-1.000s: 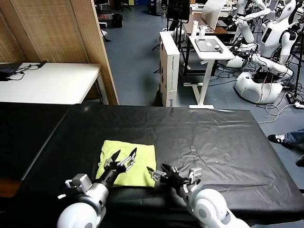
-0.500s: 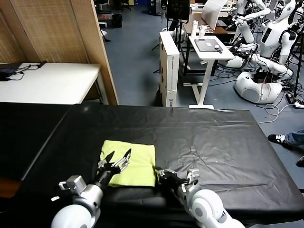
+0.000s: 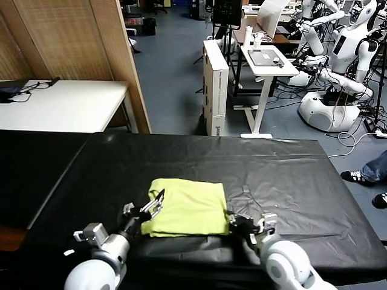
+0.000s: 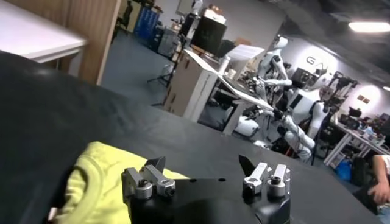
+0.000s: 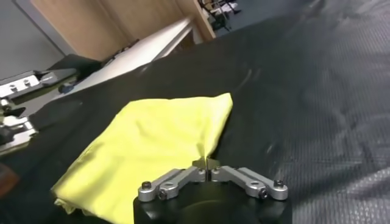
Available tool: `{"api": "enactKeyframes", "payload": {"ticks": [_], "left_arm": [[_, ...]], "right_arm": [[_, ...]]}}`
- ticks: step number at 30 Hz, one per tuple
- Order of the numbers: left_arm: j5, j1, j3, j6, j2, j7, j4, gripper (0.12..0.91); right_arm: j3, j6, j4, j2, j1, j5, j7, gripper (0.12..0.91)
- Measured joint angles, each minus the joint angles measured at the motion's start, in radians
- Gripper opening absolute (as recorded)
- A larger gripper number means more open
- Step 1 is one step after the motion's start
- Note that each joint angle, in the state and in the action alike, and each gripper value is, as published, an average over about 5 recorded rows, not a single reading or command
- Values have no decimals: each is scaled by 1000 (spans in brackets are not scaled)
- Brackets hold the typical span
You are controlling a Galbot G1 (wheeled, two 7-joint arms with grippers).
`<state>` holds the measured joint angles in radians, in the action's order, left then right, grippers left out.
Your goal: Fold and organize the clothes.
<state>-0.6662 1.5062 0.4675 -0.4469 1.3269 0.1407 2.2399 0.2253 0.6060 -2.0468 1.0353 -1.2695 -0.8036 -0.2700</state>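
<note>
The T-shirt (image 3: 187,207) lies folded into a flat, roughly square packet on the black cloth (image 3: 290,181) of the table, near the front edge and about in the middle of its width. Its top side is smooth, with some soft wrinkles. At the near left corner the layers look a little thicker and uneven.

The right gripper (image 3: 237,221) is at the near right corner of the T-shirt, low on the cloth. In the right wrist view its fingertips (image 5: 207,165) stand pressed together, and a small peak of yellow-green fabric (image 5: 183,140) rises just between them, so the gripper is clamped on the edge of the shirt. How much fabric is inside the pinch I cannot see well, because the fingers cover that place.

The left gripper (image 3: 144,211) is at the near left corner of the shirt, with its fingers spread wide apart. In the left wrist view the two fingers (image 4: 145,180) are well separated, and the shirt (image 4: 91,182) lies under and beside one of them. The gripper holds nothing, and I cannot tell whether a fingertip touches the fabric.

Behind the table there is a white desk (image 3: 60,106) and a wooden partition (image 3: 78,42).
</note>
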Motion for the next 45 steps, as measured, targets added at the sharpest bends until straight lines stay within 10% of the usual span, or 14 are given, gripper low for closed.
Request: {"api": "enactKeyframes", "payload": {"ticks": [11, 21, 28, 34, 45], "left_arm": [[42, 4, -3, 38, -7, -2, -11, 907], [97, 16, 0, 132, -75, 30, -26, 907], [140, 56, 12, 233, -151, 47, -43, 907], [120, 115, 47, 185, -214, 108, -6, 907], [137, 305, 127, 210, -249, 106, 93, 907]], "right_arm": [[71, 28, -32, -80, -7, 32, 53, 186], [129, 2, -77, -123, -44, 103, 76, 769], [212, -160, -138, -124, -140, 233, 128, 905], [300, -313, -207, -91, -280, 302, 110, 907], [411, -684, -220, 9, -565, 482, 126, 907]]}}
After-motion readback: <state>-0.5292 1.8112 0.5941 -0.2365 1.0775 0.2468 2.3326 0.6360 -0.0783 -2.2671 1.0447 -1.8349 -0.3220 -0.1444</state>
